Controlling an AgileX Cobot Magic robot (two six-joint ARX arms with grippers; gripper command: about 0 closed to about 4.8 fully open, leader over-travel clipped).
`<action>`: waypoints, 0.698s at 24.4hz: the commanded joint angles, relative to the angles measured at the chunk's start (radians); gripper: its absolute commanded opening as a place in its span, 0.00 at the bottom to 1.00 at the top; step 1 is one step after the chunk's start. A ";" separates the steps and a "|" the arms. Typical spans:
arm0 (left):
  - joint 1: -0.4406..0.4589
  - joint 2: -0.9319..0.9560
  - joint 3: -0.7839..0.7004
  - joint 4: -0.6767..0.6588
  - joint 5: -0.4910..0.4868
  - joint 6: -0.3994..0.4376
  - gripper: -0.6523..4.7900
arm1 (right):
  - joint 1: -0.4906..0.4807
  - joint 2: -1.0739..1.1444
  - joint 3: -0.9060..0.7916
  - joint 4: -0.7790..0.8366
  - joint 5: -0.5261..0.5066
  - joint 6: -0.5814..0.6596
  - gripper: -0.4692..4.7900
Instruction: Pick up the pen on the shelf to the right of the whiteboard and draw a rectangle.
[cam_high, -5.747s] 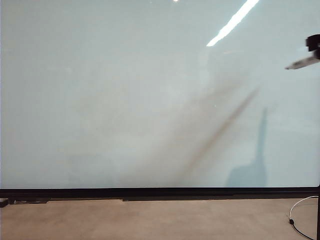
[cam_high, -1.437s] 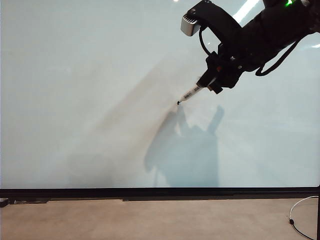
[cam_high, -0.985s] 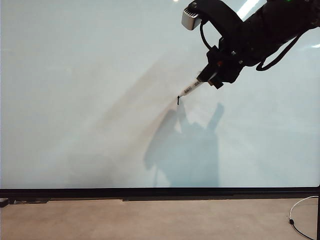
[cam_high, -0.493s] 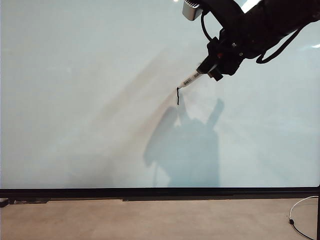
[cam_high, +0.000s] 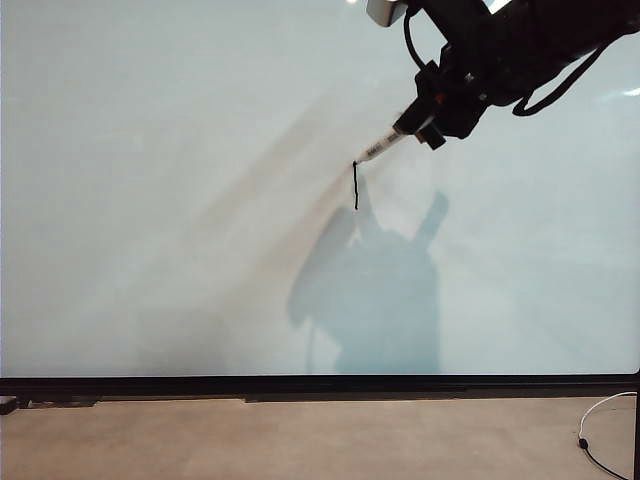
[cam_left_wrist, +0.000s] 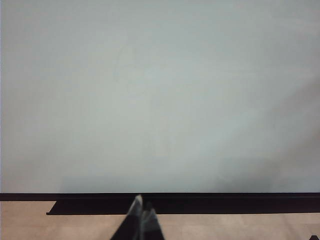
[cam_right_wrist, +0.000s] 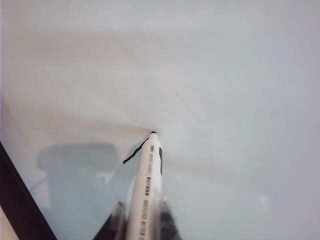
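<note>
the pen (cam_high: 381, 148) slants from the right gripper (cam_high: 420, 122) in the upper right down-left to the whiteboard (cam_high: 160, 200), its tip at the top of a short vertical black stroke (cam_high: 355, 187). the jaws are clamped on its barrel. the left gripper (cam_left_wrist: 141, 222), low by the board's frame, looks closed and probably empty.

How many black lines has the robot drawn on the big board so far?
1. One short upright black line sits near the middle of the whiteboard, running down from the tip of the pen held in the right gripper. No other strokes are visible.
</note>
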 joint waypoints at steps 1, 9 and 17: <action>0.000 0.000 0.003 0.006 0.004 0.004 0.11 | -0.002 -0.013 0.010 0.056 0.010 -0.003 0.08; 0.000 0.000 0.003 0.006 0.004 0.004 0.11 | -0.002 -0.015 0.010 0.076 0.010 -0.006 0.08; 0.000 0.000 0.003 0.006 0.004 0.004 0.11 | -0.002 -0.034 0.010 0.076 0.010 -0.010 0.08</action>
